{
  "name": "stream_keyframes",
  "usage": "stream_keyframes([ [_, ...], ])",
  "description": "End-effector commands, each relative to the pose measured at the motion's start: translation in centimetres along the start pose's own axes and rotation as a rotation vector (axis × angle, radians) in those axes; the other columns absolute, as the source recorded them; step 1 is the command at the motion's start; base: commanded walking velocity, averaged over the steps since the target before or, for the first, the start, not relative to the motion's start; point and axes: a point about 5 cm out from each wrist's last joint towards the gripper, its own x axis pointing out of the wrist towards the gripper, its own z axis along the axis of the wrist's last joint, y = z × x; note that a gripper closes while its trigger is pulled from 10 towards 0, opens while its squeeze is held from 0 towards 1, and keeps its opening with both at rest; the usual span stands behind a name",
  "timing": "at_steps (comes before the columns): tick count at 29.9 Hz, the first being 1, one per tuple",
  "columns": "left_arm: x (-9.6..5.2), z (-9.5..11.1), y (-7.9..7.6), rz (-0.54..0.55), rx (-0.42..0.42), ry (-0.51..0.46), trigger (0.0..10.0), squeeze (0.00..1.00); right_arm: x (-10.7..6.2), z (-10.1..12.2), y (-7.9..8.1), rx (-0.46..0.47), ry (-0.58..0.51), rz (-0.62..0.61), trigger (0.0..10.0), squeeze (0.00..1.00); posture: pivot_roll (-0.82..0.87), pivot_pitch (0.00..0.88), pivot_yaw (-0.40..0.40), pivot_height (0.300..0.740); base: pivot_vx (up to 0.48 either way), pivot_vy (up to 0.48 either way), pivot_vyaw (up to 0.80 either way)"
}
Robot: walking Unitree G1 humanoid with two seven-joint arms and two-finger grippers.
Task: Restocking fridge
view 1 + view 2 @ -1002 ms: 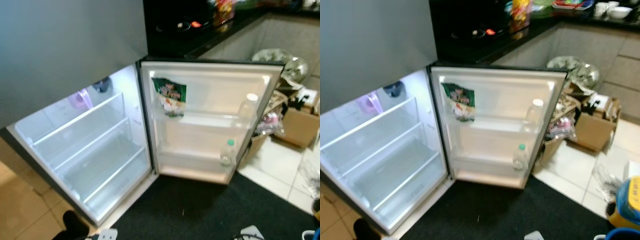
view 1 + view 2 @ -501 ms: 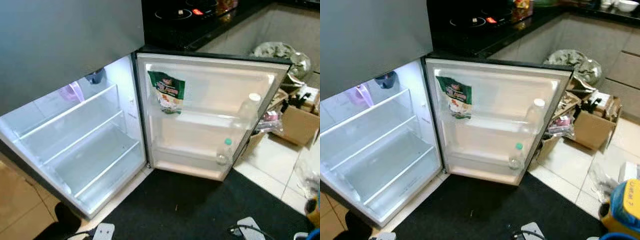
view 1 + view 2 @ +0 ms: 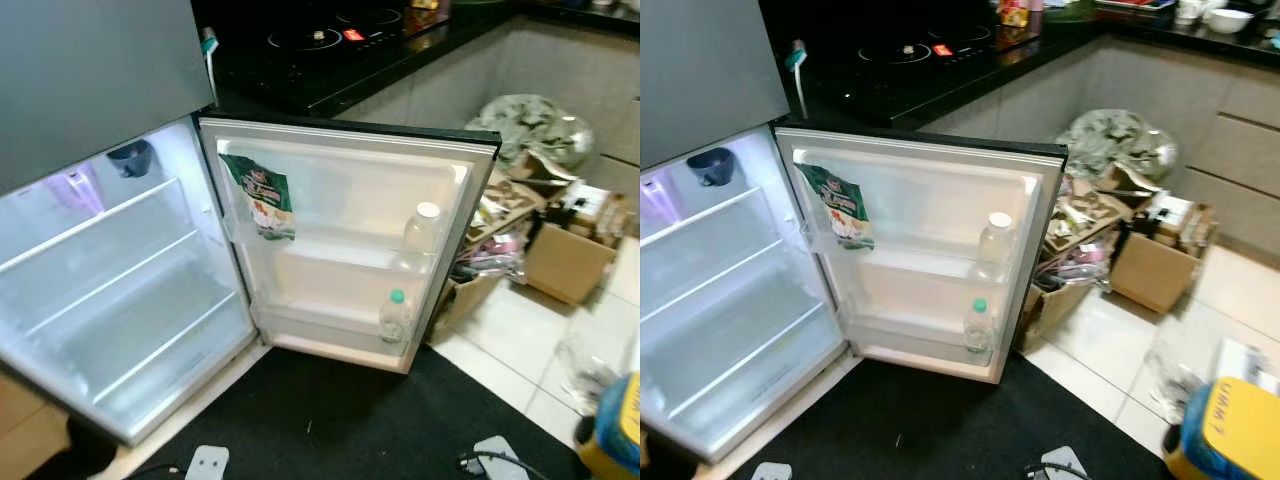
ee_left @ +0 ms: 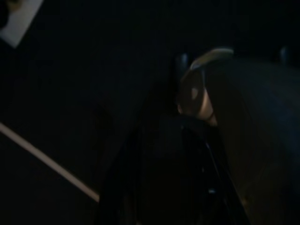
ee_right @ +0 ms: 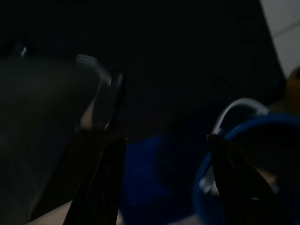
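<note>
The small fridge (image 3: pixel 110 290) stands open on the left, lit inside, with bare glass shelves. A dark blue cup (image 3: pixel 130 157) and a purple item (image 3: pixel 72 186) sit on its top shelf. Its door (image 3: pixel 345 180) swings out to the right and holds a green packet (image 3: pixel 260 196), a clear bottle with a white cap (image 3: pixel 421 229) and a small bottle with a green cap (image 3: pixel 394 316). My right gripper (image 5: pixel 166 180) hangs open over a blue bucket rim (image 5: pixel 206 168) in the dark right wrist view. My left arm hangs idle; the left wrist view is very dark.
A black mat (image 3: pixel 350 420) covers the floor before the fridge. Cardboard boxes (image 3: pixel 570 262) and a full rubbish bag (image 3: pixel 535 122) crowd the right side. A blue and yellow container (image 3: pixel 1225 435) stands at the near right. A black counter with a hob (image 3: pixel 320 45) runs behind the door.
The whole picture has shifted left, so the camera has turned to the right. The fridge and the things in its door have not moved.
</note>
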Motion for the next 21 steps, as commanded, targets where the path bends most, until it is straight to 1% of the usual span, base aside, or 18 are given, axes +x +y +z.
stream_keyframes([
  [1,0.12,-0.11,-0.76,-0.032,0.008,0.012,10.0,0.0,0.05,0.03,0.29,0.03,-0.016,-0.001,10.0,0.0,-0.06,0.0,0.022,0.74,0.0,-0.461,0.0],
  [4,0.12,-0.09,-0.75,-0.033,0.01,0.012,10.0,0.0,0.05,0.06,0.26,0.02,-0.018,-0.008,10.0,0.0,-0.06,0.0,0.024,0.74,0.0,-0.464,0.0],
  [11,0.12,-0.09,-0.77,-0.033,0.009,0.013,10.0,0.0,0.03,0.14,0.22,0.034,-0.031,-0.003,10.0,0.0,-0.06,0.0,0.024,0.74,0.0,-0.461,0.0],
  [13,0.12,-0.12,-0.74,-0.024,0.009,0.013,10.0,0.0,0.01,0.34,0.21,0.038,-0.046,0.017,10.0,0.0,-0.06,0.0,0.025,0.74,0.0,0.0,0.8],
  [21,0.12,-0.16,-0.75,-0.021,0.006,0.014,10.0,0.0,0.0,0.69,0.16,0.03,-0.057,0.022,10.0,0.0,-0.06,0.0,0.025,0.74,0.0,0.0,0.79],
])
